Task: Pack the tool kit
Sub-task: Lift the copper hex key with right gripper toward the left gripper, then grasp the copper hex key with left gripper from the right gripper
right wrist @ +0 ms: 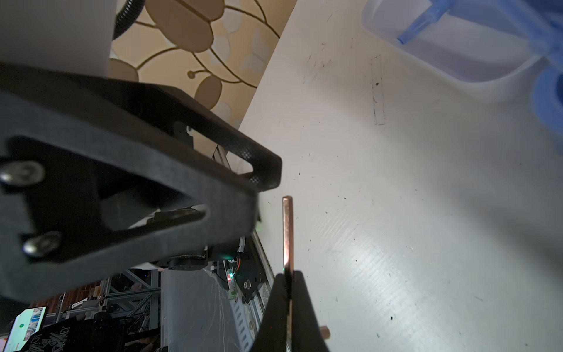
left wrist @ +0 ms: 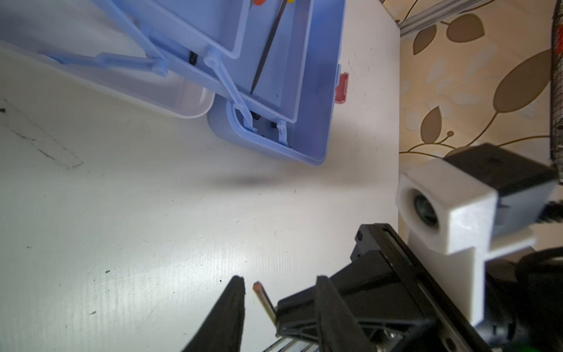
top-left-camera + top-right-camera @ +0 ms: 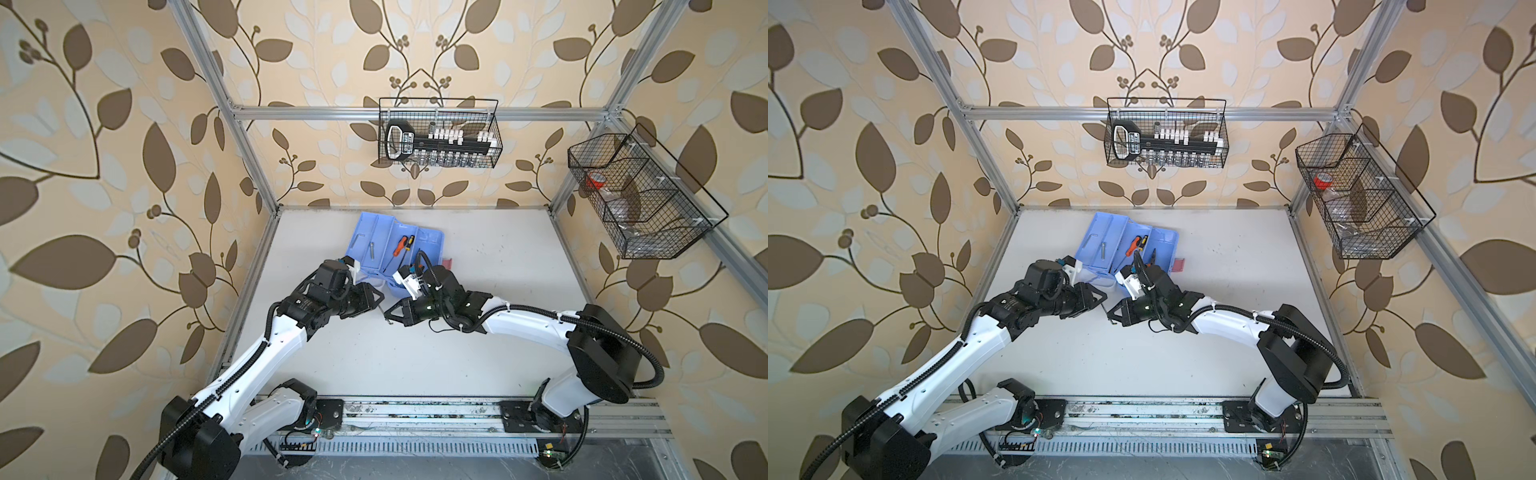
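The light blue tiered plastic tool case (image 3: 386,249) is found open at the rear centre of the white table (image 3: 498,332). Counted inside are two screwdrivers (image 3: 400,246), one steel bolt (image 3: 371,251) and one grey hex key (image 3: 358,237). One copper-toned hex key (image 1: 288,231) is clamped in the right gripper (image 1: 288,277). The left gripper (image 2: 280,279) is narrowly parted about its tip.

Hex key (image 1: 288,231) mid hidden in right claw (image 1: 288,275); tool kit (image 2: 320,106) cropped.

A scuffed white counter (image 3: 457,353) carries the open tool kit (image 3: 432,245) near its far edge — blue trays fanned out, white lid (image 2: 182,100) flat beside them — dark specks scattered across the surface.
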Available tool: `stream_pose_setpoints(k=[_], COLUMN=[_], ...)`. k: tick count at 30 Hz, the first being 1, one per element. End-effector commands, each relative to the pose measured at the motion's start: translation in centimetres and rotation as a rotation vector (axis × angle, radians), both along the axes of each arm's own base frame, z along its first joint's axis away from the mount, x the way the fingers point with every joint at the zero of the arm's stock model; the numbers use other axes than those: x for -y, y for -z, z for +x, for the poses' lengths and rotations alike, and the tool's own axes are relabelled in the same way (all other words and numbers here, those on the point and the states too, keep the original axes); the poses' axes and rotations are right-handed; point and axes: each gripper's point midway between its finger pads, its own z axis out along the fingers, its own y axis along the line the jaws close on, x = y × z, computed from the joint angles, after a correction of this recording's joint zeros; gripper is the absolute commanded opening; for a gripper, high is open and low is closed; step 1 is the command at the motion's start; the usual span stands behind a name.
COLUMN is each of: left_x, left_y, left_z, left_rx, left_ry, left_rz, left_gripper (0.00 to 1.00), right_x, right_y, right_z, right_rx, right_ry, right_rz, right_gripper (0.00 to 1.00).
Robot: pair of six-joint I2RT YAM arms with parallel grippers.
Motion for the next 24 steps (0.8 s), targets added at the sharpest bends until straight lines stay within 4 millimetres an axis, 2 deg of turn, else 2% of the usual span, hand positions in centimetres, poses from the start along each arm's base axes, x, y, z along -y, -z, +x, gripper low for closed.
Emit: stream_pose_setpoints(k=[1,13,20,24], left_x=[-0.1,0.5,0.2,0.0], left_y=[-1.8,0.2,1.4,1.6], left_z=[1.4,1.2,1.2,1.1], left_rx=[0.060,-0.012,-0.040,-0.040], left_ry=[-0.035,-0.034,-0.045,-0.050], left_rz=[0.009,0.101,0.129,0.145], left_gripper=[0.38,0.34,0.34,0.38], right_x=[-0.2,-0.5,-0.1,0.2], right_y=[-0.7,-1.0,0.7,1.7], right_z=[0.3,1.1,1.2,1.1], right_rx=[0.033,0.046,0.009,-0.011], right_ry=[0.005,0.034,0.050,0.056], right_rz=[-0.007,0.000,-0.010,-0.022], right_gripper=[0.00,0.00,0.00,0.00])
